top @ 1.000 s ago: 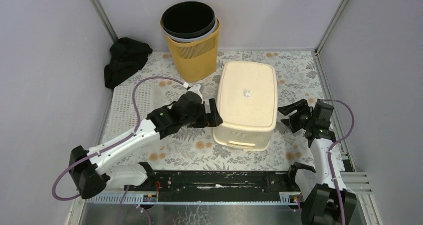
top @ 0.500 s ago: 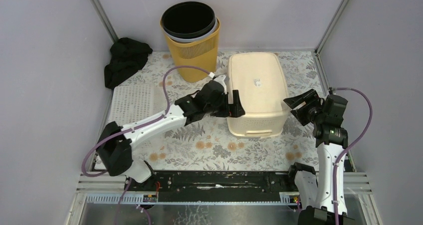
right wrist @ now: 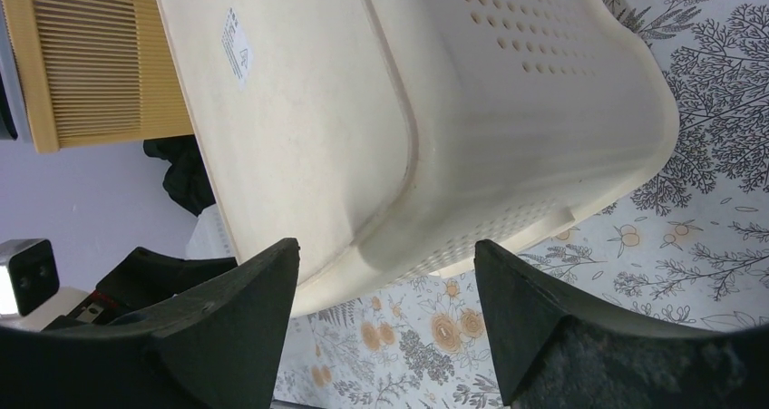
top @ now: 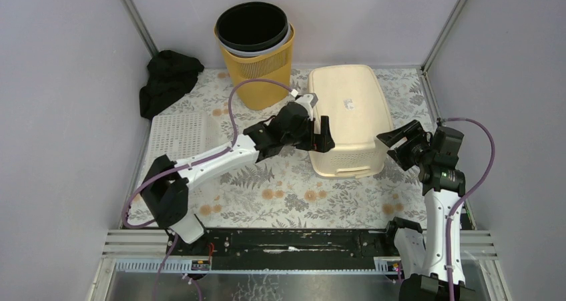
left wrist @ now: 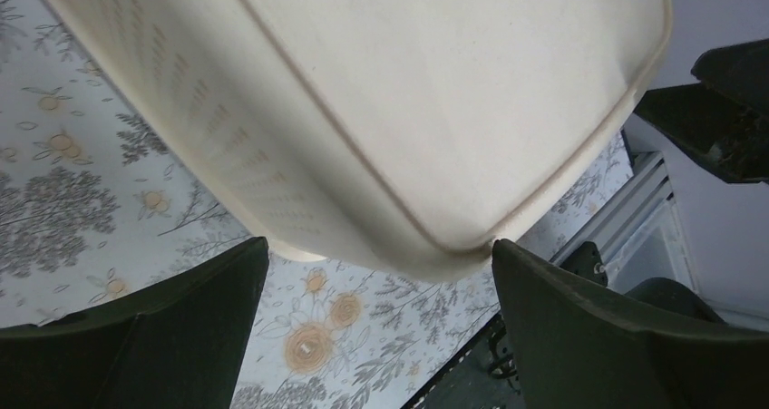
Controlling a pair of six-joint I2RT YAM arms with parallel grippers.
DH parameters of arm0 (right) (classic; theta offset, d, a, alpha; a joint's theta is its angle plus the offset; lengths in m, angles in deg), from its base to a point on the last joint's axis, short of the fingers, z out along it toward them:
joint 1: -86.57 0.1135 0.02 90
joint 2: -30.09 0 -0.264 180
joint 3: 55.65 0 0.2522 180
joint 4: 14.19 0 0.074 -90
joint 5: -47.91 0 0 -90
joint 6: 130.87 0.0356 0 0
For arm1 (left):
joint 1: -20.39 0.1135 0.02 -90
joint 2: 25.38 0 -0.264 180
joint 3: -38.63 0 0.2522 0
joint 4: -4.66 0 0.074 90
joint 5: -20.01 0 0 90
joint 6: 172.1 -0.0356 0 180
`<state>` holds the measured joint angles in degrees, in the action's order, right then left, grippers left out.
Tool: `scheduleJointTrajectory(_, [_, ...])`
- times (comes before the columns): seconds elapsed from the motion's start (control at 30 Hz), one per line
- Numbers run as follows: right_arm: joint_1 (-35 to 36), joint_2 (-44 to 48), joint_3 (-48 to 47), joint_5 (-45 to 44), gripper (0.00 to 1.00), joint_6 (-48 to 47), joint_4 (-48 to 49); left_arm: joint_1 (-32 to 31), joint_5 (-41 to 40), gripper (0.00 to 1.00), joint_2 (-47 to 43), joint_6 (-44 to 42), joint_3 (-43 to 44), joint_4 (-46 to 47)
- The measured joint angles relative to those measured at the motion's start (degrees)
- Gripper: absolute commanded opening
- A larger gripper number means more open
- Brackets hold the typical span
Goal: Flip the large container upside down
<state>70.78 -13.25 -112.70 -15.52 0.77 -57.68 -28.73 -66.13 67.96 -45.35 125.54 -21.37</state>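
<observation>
Cream perforated container (top: 349,111) bottom-up on floral tabletop (top: 280,187), 2 o'clock of centre, by yellow bin (top: 257,61); slid further toward 2 o'clock than before. Left gripper (top: 326,135) spread wide, against its 9 o'clock side. Right gripper (top: 396,147) spread wide, just off 3 o'clock side.

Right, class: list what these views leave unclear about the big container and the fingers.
Inside of the container: all views, its upturned base and walls hide it.
Sticker text: right wrist view, too small to read.
Whether the left gripper touches it: top view, its wrist covers the contact.
</observation>
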Motion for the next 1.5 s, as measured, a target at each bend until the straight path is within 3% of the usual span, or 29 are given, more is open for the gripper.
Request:
scheduleJointTrajectory(0.17, [0.00,-0.33,0.00,0.35,0.82,-0.42,0.22,0.00,-1.92,1.00,-5.55,-2.29,0.02,-5.49])
scheduleJointTrajectory(0.37, [0.00,-0.44,-3.48,-0.11,0.84,-1.22,0.20,0.00,-2.82,1.00,-18.64,-2.16,-0.83,-8.48])
scheduleJointTrajectory(0.67, [1.42,-7.56,-13.66,4.46,0.84,-1.68,6.58,0.00,-5.11,1.00,-36.98,0.85,-11.61,-15.69])
scheduleJointTrajectory(0.77, [6.45,-13.86,-17.94,4.66,0.84,-1.97,7.34,0.00,-6.54,1.00,-40.35,1.86,-13.84,-19.06])
scheduleJointTrajectory(1.03, [31.36,-28.52,-34.56,-1.90,0.83,-6.58,4.63,0.00,-9.49,1.00,-43.08,2.99,-14.58,-22.49])
scheduleJointTrajectory(1.3, [53.99,-38.27,-42.29,-18.29,0.83,-15.76,-5.33,0.00,-12.20,1.00,-45.03,3.43,-14.58,-25.14])
scheduleJointTrajectory(1.5, [58.66,-40.96,-40.19,-27.89,0.83,-18.60,-10.54,0.00,-12.90,1.00,-45.09,3.43,-14.58,-25.35])
